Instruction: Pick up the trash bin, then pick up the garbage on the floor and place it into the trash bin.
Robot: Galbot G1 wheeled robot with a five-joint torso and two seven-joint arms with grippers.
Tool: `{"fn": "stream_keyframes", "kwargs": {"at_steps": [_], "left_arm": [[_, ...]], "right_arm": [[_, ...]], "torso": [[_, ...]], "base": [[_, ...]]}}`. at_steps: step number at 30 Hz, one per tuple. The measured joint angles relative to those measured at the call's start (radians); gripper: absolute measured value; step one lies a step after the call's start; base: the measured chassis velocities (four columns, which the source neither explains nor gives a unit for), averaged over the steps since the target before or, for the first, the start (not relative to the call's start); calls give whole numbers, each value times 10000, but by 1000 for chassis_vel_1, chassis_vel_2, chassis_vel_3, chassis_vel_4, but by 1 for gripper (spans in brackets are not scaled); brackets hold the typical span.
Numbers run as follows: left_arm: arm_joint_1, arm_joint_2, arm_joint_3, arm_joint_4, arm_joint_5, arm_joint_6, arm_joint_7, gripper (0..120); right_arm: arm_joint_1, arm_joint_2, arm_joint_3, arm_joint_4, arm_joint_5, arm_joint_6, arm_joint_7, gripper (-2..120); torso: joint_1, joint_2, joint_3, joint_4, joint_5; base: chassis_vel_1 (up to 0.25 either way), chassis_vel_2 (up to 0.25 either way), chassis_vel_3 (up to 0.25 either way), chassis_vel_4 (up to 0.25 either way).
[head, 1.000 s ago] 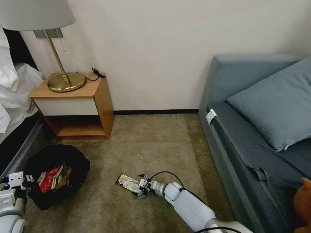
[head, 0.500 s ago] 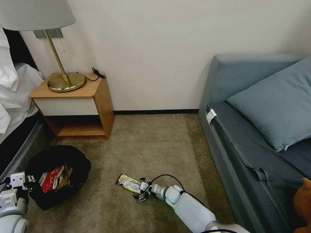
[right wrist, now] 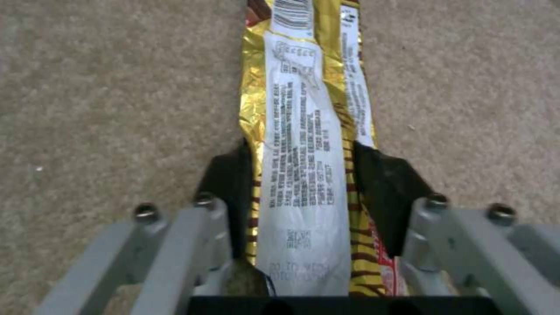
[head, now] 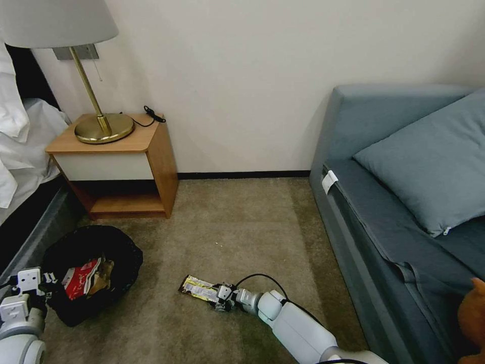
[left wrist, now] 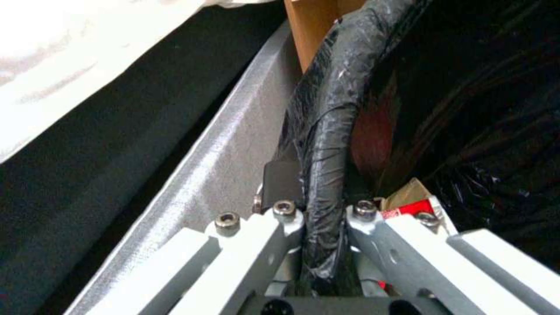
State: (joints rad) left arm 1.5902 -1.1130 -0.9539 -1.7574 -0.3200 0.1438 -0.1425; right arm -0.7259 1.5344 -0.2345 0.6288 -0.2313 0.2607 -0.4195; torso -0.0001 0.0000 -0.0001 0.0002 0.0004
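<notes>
On carpet beside sofa: snack wrapper (head: pixel 198 288) lies flat | right gripper (right wrist: pixel 303 192) pads pinch its near end | thin, light, crinkly foil; may slip | left gripper (left wrist: pixel 323 214) clamps trash bin (head: pixel 121 247) rim

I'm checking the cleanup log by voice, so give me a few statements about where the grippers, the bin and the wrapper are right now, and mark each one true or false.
1. The left gripper is clamped on the trash bin rim. True.
2. The snack wrapper lies inside the bin. False: it lies on the carpet, between the right gripper fingers.
3. A red-white packet is in the bin. True.
4. The bin stands on the nightstand. False: it is low beside it, near the bed.
5. The right gripper is at the sofa. False: it is down at the carpet.
</notes>
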Motion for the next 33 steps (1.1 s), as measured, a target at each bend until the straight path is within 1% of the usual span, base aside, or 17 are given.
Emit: {"fn": "stream_keyframes", "kwargs": {"at_steps": [2, 4, 6, 8, 12, 13, 14, 15, 16, 18, 19, 20, 21, 22, 24, 28, 33], "left_arm": [[-7, -4, -4, -12, 3, 6, -2, 1], [-21, -8, -13, -33, 6, 15, -5, 1], [-21, -8, -19, -43, 7, 18, -6, 1], [-22, -11, -29, -74, 10, 28, -10, 1], [-23, -11, -29, -90, 13, 33, -29, 1], [-69, -47, 104, -30, 152, -23, -162, 1], [-149, -226, 253, 9, 379, -40, -120, 1], [-149, -226, 253, 9, 379, -40, -120, 1], [-201, -354, 380, -21, 450, -17, -44, 1], [-296, -402, 437, -116, 457, 52, -38, 1], [-296, -402, 437, -116, 457, 52, -38, 1], [-416, -386, 445, -222, 470, 104, -115, 1], [-461, -380, 465, -244, 523, 113, -175, 1], [-489, -439, 536, -290, 640, 146, -186, 1], [-494, -500, 609, -375, 625, 227, -186, 1], [-568, -546, 640, -537, 605, 316, -239, 1], [-626, -475, 637, -651, 549, 417, -275, 1]], "right_arm": [[-2, 0, -4, -4, -2, 2, -31, 33], [-1, -21, -12, -6, -3, 5, -45, 25], [8, -34, -12, -6, -1, 5, -45, 22], [42, -78, -12, -6, 14, 9, -44, 15], [83, -116, -3, 6, 18, 9, -42, 13], [111, -133, 22, 19, 20, 16, -44, 11], [134, -154, 56, 51, 27, 34, -43, 10], [134, -154, 56, 51, 27, 34, -43, 10], [160, -207, 96, 111, 60, 54, -41, 10], [209, -292, 143, 183, 127, 91, -43, 7], [209, -292, 143, 183, 127, 91, -43, 7], [273, -364, 213, 242, 161, 153, -84, 7], [336, -402, 279, 284, 183, 193, -125, 5], [463, -471, 371, 359, 213, 287, -163, 4], [578, -532, 426, 437, 214, 379, -208, 2], [861, -718, 500, 699, 224, 587, -372, 0], [1286, -960, 606, 1088, 241, 978, -605, 0]], "torso": [[0, 1, 0, 0, -1], [0, 0, 0, 0, -1], [0, 0, 0, -1, -1], [0, 0, 0, -2, -3], [0, 0, 1, -3, -4], [0, 0, 1, -4, -1], [0, 0, 1, -2, -3], [0, 0, 1, -2, -3], [0, -1, 2, -2, -16], [1, -1, 2, -5, -16], [1, -1, 2, -5, -16], [1, 0, 2, -8, 0], [1, 0, 1, -11, 6], [1, -1, 2, -4, -4], [1, -1, 2, -2, -8], [1, 0, 2, -2, -3], [1, -1, 2, -3, -3]], "base": [[0, 0, 0, 0], [0, 0, 0, 0], [0, 0, 0, 0], [0, 0, 0, 0], [0, 0, 0, 0], [0, 0, 0, 0], [0, 0, 0, 0], [0, 0, 0, 0], [0, 0, 0, 0], [0, 0, 0, 0], [0, 0, 0, 0], [0, 0, 0, 0], [0, 0, 0, 0], [0, 0, 0, 0], [0, 0, 0, 0], [0, 0, 0, 0], [0, 0, 0, 0]]}}
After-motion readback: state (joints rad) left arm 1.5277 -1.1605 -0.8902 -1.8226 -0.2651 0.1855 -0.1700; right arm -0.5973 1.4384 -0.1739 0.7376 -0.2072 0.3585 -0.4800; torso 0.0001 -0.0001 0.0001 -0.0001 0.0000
